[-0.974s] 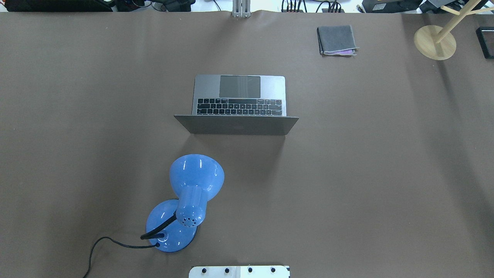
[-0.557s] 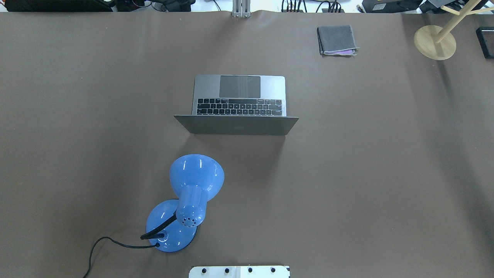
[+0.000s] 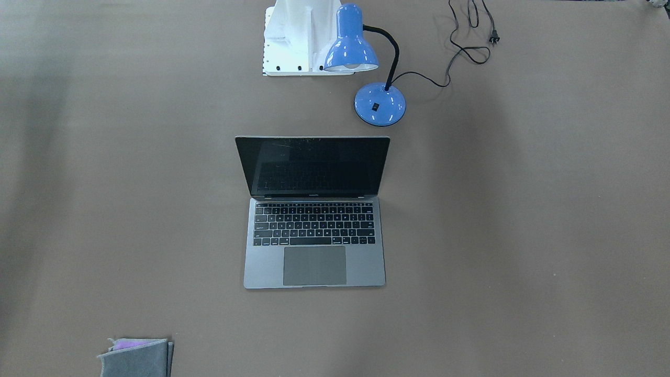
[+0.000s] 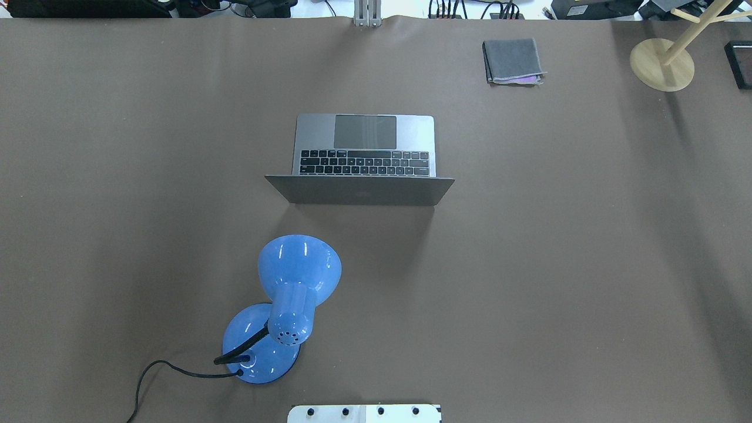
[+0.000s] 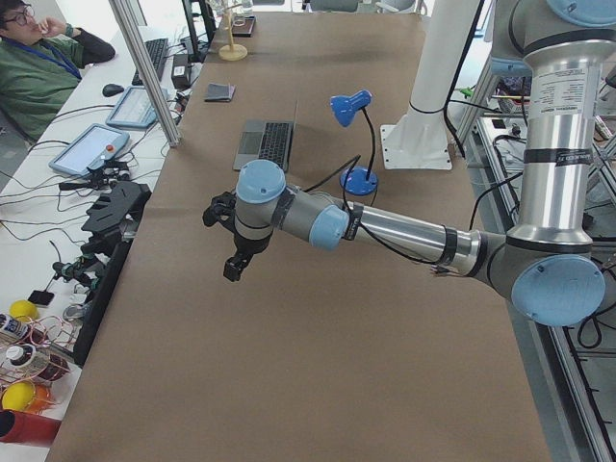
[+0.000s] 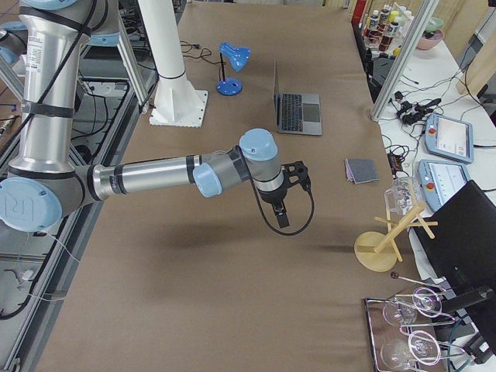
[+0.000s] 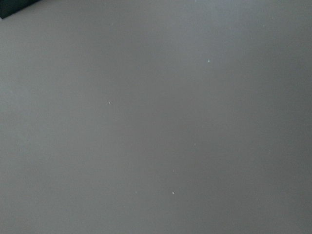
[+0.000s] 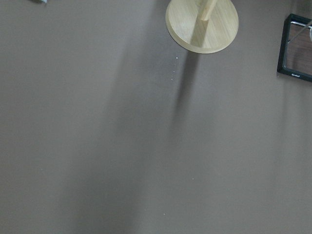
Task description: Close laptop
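Grey laptop point(image 3: 314, 246) open mid-table, lid upright, screen dark, black keys.

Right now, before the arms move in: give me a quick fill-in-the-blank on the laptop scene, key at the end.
1. The laptop has its lid ____, not shut.
2. The desk lamp standing between the laptop and the robot's mount is ____ in colour.
3. The lamp's plug lies loose on the table, so the lamp is ____.
4. The folded cloth is mostly ____, with a purple layer peeking out.

Missing words: open; blue; unplugged; grey.
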Controlling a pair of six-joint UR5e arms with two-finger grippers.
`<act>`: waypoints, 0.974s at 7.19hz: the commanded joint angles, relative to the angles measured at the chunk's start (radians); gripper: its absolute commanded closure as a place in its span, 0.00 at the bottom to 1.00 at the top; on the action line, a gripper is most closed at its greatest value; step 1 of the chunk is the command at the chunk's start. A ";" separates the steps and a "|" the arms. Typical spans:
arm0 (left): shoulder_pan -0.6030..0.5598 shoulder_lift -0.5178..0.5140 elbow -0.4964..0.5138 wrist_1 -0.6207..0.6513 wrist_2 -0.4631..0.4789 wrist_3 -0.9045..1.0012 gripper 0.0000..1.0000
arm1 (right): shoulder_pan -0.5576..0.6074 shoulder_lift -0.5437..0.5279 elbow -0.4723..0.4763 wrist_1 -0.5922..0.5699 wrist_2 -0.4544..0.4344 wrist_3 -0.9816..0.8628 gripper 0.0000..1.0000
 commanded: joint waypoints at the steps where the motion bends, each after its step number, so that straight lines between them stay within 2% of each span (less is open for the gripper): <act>1: 0.001 -0.005 0.039 -0.146 -0.003 -0.030 0.02 | -0.010 -0.002 -0.009 0.055 0.018 0.014 0.01; 2: 0.006 -0.007 0.046 -0.168 -0.010 -0.036 0.02 | -0.022 -0.002 -0.009 0.057 0.059 0.036 0.01; 3: 0.035 -0.015 0.057 -0.168 -0.071 -0.039 0.02 | -0.046 -0.002 -0.008 0.060 0.108 0.079 0.02; 4: 0.079 -0.033 0.054 -0.169 -0.086 -0.086 0.02 | -0.097 0.007 -0.006 0.095 0.139 0.183 0.03; 5: 0.145 -0.051 0.054 -0.200 -0.086 -0.203 0.02 | -0.153 0.007 -0.008 0.208 0.138 0.328 0.03; 7: 0.283 -0.059 0.057 -0.385 -0.086 -0.516 0.02 | -0.278 0.010 -0.006 0.435 0.135 0.640 0.10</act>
